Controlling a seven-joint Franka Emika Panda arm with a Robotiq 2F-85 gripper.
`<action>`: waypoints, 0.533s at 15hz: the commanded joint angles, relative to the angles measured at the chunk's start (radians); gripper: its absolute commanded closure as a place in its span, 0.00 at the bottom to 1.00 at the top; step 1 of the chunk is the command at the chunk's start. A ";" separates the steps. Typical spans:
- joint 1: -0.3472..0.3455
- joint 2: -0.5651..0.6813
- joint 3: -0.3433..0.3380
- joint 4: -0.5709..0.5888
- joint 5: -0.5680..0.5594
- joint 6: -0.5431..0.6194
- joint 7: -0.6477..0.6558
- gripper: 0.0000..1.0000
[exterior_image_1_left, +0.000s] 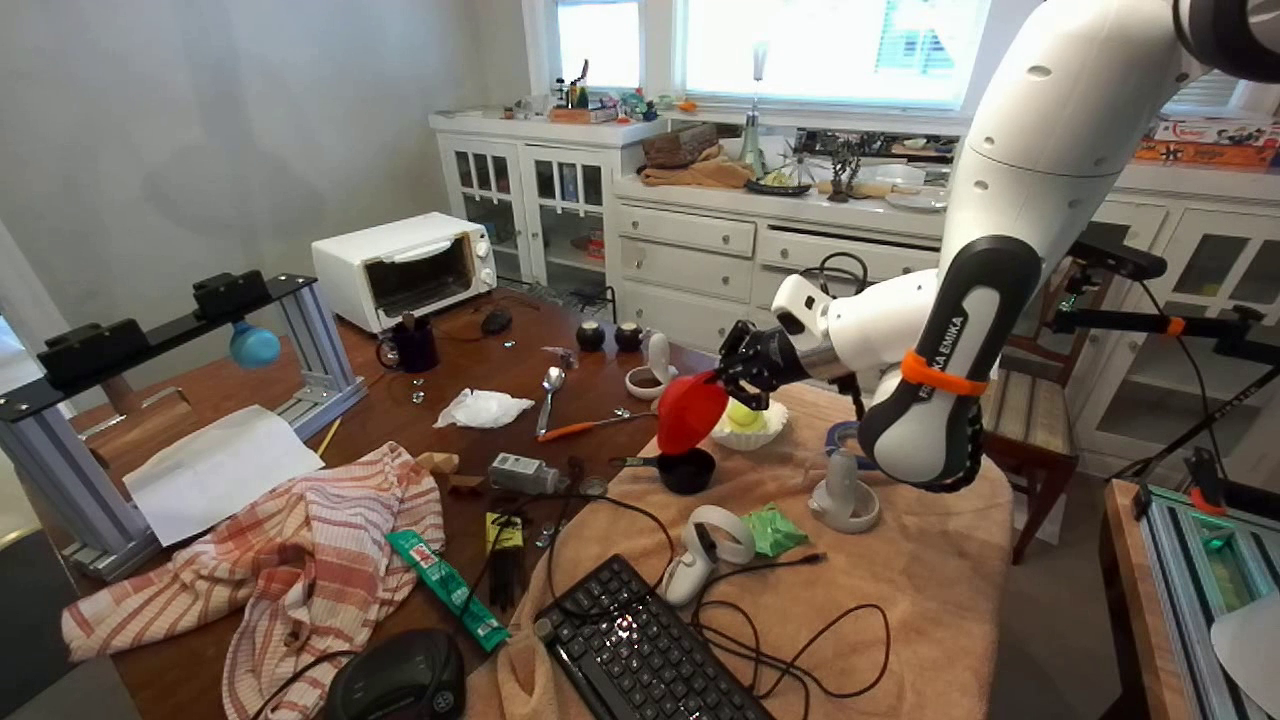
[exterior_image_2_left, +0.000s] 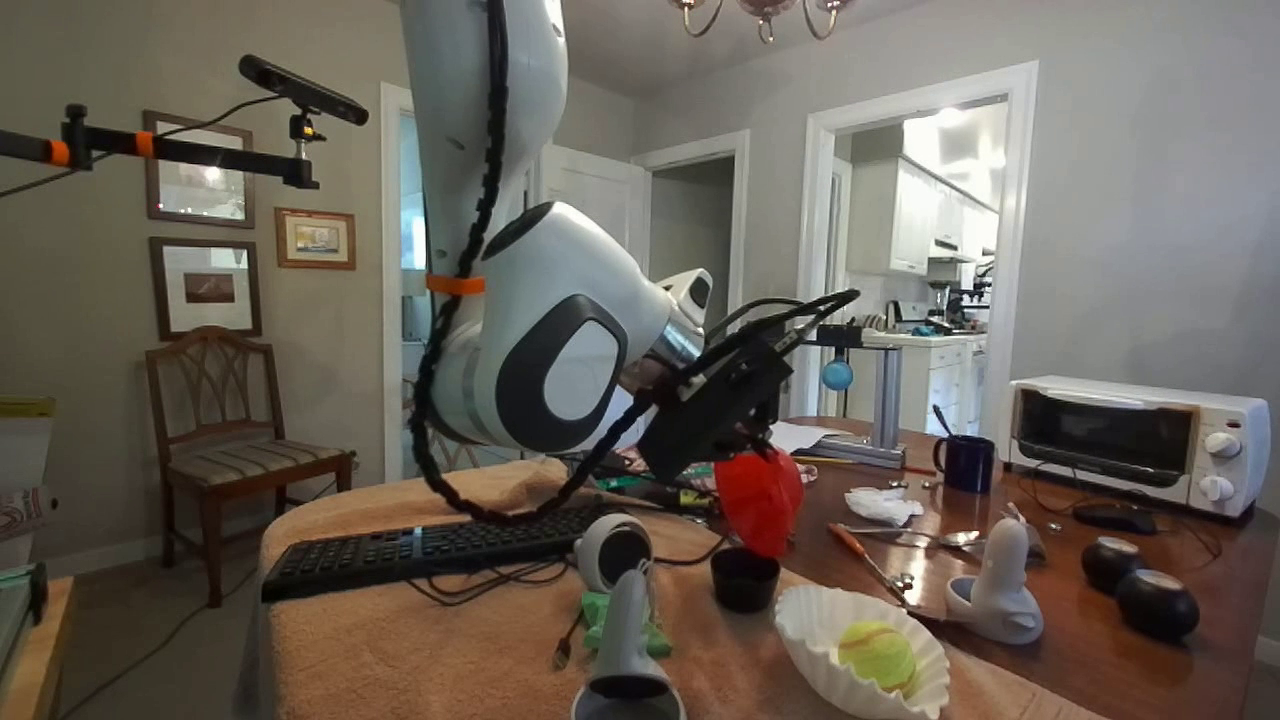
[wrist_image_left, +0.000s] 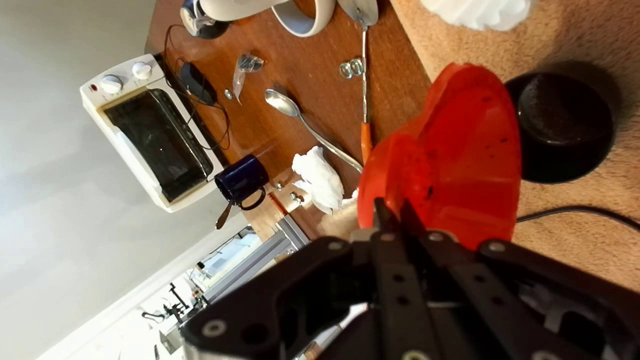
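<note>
In an exterior view, open air lay left of the tool (exterior_image_1_left: 722, 377), above the tabletop (exterior_image_1_left: 595, 385), while beneath it the red piece (exterior_image_1_left: 690, 412) in its grip hung low by the black pan (exterior_image_1_left: 686, 472) and crowded the way down. The fluted bowl (exterior_image_1_left: 760, 434) stood near, leaving a narrow gap beside the pan. At lower right, bare towel (exterior_image_1_left: 930, 590) offered room, hemmed by cables (exterior_image_1_left: 752, 655) and a standing controller (exterior_image_1_left: 843, 497).

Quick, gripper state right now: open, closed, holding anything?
Gripper: closed, holding the red bowl-shaped piece by its edge.
</note>
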 joint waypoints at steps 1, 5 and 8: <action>-0.017 -0.003 0.016 0.000 -0.011 -0.019 0.020 0.99; -0.076 -0.022 0.047 0.033 -0.047 -0.080 0.145 0.99; -0.144 -0.050 0.078 0.063 -0.132 -0.195 0.281 0.99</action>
